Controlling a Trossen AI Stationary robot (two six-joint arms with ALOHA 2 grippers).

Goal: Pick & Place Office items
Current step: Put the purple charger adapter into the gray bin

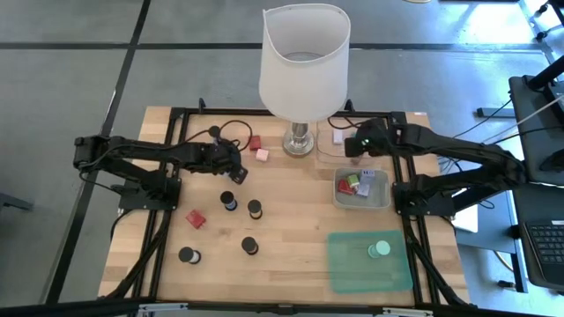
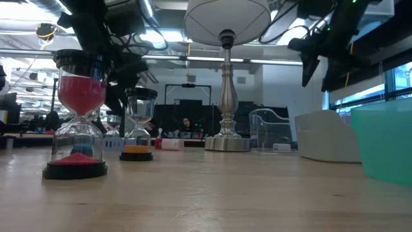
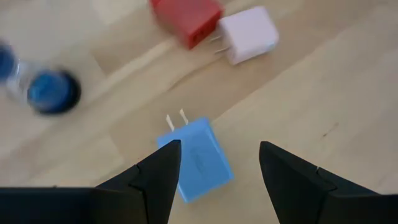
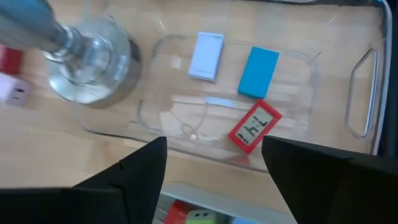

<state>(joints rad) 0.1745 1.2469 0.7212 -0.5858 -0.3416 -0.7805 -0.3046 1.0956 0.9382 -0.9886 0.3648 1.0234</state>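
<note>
Looking straight down, we find the left hand (image 1: 236, 165) low over the desk (image 1: 291, 255) left of the lamp (image 1: 304, 62), its fingers spread wide around nothing — through its wrist camera a blue plug block (image 3: 198, 158) lies on the wood between the fingertips, untouched, with a red block (image 3: 185, 17) and a pink block (image 3: 249, 34) side by side just beyond. The right hand (image 1: 359, 145) hangs above the clear tray (image 4: 298, 74) beside the lamp base, also wide apart and carrying nothing; in that tray we see a white block (image 4: 206, 56), a teal block (image 4: 259, 72) and a red-framed piece (image 4: 255, 127). Black-capped sand timers (image 1: 228, 202) stand scattered on the left half, and a mint-green disc (image 1: 379, 250) rests in the green bin (image 1: 352, 273).
</note>
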